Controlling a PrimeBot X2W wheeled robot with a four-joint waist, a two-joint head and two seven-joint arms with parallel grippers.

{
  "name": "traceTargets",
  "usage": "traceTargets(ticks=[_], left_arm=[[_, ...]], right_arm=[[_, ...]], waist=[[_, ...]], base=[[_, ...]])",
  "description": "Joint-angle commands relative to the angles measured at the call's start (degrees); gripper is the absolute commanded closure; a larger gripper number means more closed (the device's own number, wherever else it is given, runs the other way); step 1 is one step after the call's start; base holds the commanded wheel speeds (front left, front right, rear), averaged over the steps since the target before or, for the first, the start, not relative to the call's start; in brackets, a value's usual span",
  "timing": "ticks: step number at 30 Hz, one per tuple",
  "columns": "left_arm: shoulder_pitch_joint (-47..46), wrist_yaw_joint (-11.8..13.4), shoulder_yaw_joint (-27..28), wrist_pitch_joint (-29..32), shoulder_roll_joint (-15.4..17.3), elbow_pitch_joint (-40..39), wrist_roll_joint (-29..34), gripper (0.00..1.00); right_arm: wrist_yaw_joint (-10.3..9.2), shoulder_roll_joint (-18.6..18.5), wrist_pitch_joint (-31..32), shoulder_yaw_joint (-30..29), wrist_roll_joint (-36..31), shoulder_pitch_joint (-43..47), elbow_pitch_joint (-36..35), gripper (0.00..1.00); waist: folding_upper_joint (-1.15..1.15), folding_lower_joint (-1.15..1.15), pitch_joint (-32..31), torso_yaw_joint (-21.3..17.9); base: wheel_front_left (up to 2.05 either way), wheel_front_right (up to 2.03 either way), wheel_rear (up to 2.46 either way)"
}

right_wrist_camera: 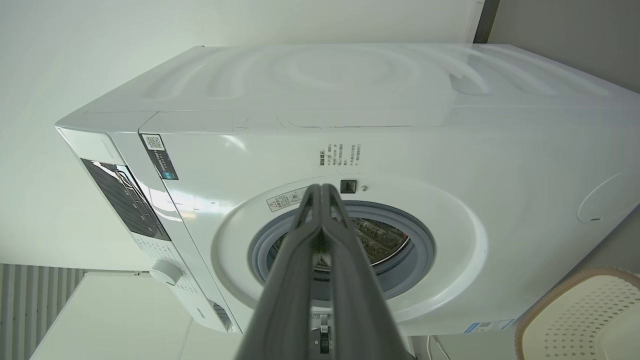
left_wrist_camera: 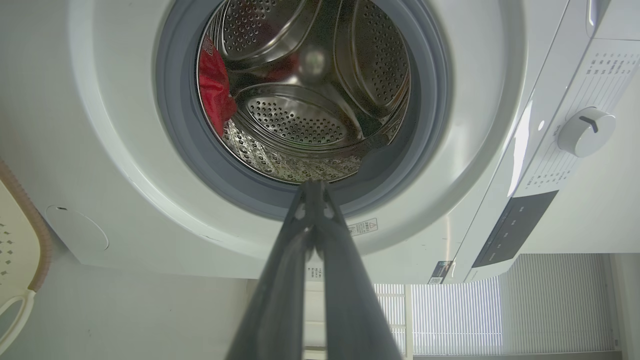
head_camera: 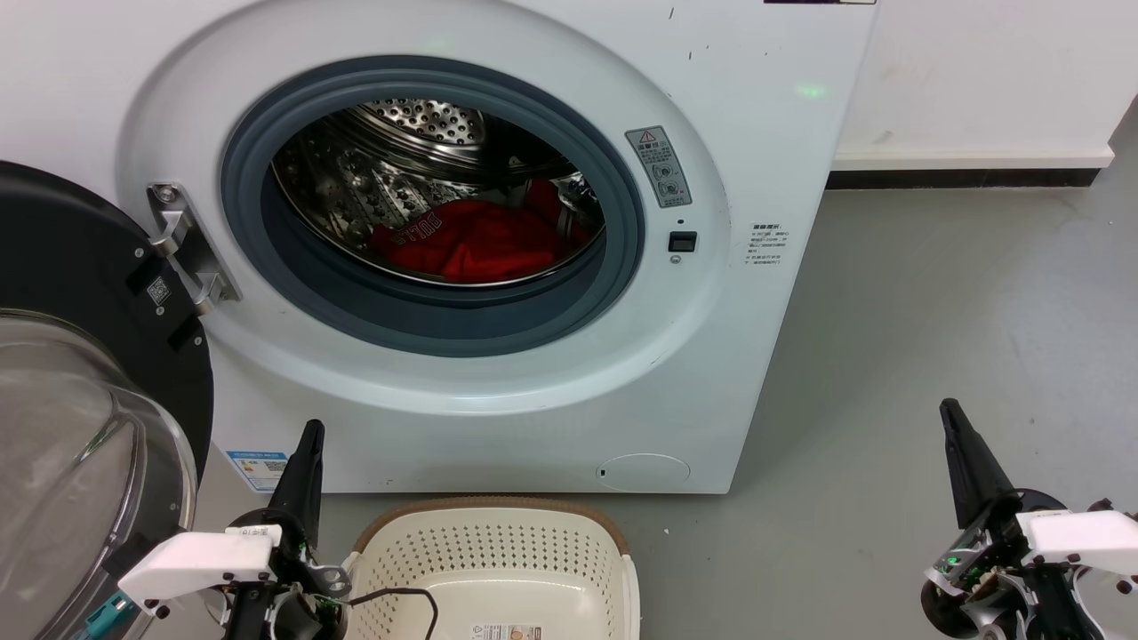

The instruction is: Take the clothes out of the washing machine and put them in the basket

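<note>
Both pairs of fingers are pressed together, empty: left gripper (head_camera: 311, 437) beside the basket (head_camera: 489, 508), right gripper (head_camera: 951, 416) over bare grey floor (head_camera: 933, 311). Clothes (head_camera: 480, 242) lie in the washer's (head_camera: 765, 356) drum, door (head_camera: 71, 267) open. The basket stands just before it; white wall (head_camera: 978, 71) behind.

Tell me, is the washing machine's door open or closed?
Open. The black-rimmed glass door hangs aside on its hinge, and the steel drum with the red garment inside is uncovered.

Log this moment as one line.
door open | red garment in drum | basket before washer | left gripper shut, empty | right gripper shut, empty
</note>
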Motion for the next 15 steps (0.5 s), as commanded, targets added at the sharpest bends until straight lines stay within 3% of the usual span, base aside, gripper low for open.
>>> traceTargets(ticks=[1,15], left_arm=[[-0.38,-0.10,0.16,0.12,0.03,-0.04,0.00,1.00],[-0.38,-0.10,0.16,0.12,0.03,-0.04,0.00,1.00]], right_arm=[[-0.02,0.21,0.04,0.00,-0.26,-0.80,0.06,1.00],[-0.02,0.21,0.03,0.01,-0.26,-0.80,0.06,1.00]], waist=[[0.00,0.00,0.00,0.00],[0.00,0.00,0.00,0.00]], base=[[0.00,0.00,0.00],[0.00,0.00,0.00]])
